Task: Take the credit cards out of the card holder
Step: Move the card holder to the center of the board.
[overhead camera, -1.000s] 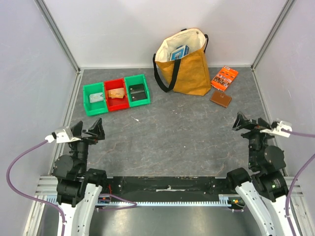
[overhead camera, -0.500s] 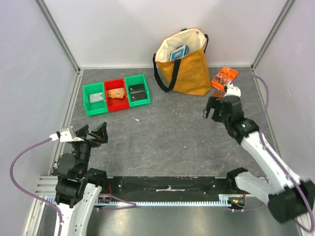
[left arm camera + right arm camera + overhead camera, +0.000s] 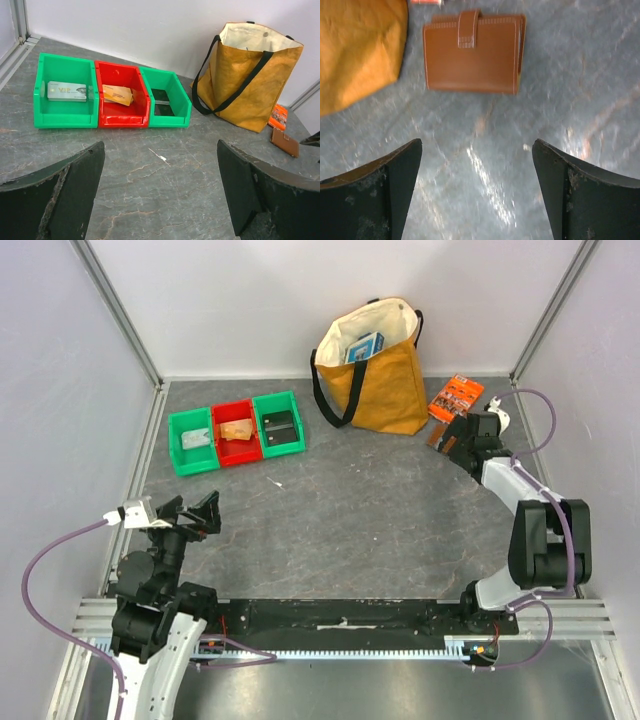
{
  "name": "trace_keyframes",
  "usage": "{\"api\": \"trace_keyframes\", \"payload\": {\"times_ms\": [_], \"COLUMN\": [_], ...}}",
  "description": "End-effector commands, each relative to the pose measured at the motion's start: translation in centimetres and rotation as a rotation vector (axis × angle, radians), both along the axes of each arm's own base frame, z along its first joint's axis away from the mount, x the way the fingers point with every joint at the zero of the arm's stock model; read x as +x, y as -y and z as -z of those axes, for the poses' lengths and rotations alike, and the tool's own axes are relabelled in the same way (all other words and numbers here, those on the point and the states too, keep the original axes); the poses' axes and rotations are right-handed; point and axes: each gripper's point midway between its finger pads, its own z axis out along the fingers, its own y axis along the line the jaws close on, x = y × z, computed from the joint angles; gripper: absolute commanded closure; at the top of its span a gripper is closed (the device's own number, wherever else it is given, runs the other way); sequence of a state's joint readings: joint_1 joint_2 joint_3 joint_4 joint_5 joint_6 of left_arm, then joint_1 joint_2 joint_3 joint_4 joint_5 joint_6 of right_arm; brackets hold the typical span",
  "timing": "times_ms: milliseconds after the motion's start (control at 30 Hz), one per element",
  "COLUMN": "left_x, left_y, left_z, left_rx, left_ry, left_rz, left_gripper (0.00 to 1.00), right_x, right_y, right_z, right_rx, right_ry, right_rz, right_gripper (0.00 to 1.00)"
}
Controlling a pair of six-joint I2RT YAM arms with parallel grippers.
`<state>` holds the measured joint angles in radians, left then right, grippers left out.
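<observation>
- The small brown leather-like card holder (image 3: 472,55) lies flat and closed on the grey marbled table (image 3: 485,165), in the upper centre of the right wrist view. Its strap tab is folded over the top edge, which probably keeps it shut.
- The credit cards do not show anywhere on the holder, so I judge that they sit inside and that the task is only at its beginning.
- In the top view the holder is at the right side, mostly hidden under the right gripper (image 3: 458,435). It is just below the orange printed packet (image 3: 456,397) and near the mustard-yellow fabric tote bag (image 3: 380,380).
- The jaws of the right gripper are spread wide and carry nothing. They hover over bare table just below the holder in the wrist view, probably to come down around it.
- The right arm is stretched far toward the upper right of the top view, with the wrist pointing down.
- The left gripper (image 3: 161,150) is also wide apart and empty. Its arm is folded at the lower left, and it faces the green and red plastic bins (image 3: 117,95).
</observation>
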<state>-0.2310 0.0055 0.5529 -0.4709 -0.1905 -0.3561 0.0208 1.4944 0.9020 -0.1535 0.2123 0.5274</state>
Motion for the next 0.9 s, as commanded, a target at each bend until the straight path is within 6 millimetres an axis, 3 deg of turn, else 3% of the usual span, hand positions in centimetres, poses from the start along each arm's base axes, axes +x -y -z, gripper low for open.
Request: {"api": "trace_keyframes", "payload": {"times_ms": [0, 200, 300, 367, 733, 867], "left_x": [-2.3, -2.1, -2.1, -2.1, -1.9, -1.9], "left_y": [-0.7, -0.7, -0.7, -0.7, -0.7, -0.8], "left_z": [-3.2, -3.0, -3.1, -3.1, -2.9, -2.9], "left_rx": [-0.064, -0.063, -0.064, -0.064, -0.063, -0.06], "left_ry": [0.138, 0.135, 0.138, 0.138, 0.132, 0.129], "left_rz": [-0.01, -0.012, -0.012, -0.013, -0.018, -0.021], "left_gripper": [0.02, 0.02, 0.02, 0.02, 0.03, 0.03], "right_x": [5.4, 8.1, 9.0, 9.1, 9.0, 8.2], "right_y": [1.8, 4.1, 5.1, 5.0, 4.7, 4.4], "right_z": [-2.1, -0.5, 1.0, 2.6, 7.7, 8.8], "right_rx": [0.123, 0.319, 0.361, 0.403, 0.462, 0.477], "right_ry": [0.157, 0.259, 0.257, 0.231, 0.142, 0.113], "right_rz": [-0.031, -0.09, -0.1, -0.123, -0.169, -0.176], "right_gripper": [0.04, 0.22, 0.26, 0.25, 0.27, 0.4]}}
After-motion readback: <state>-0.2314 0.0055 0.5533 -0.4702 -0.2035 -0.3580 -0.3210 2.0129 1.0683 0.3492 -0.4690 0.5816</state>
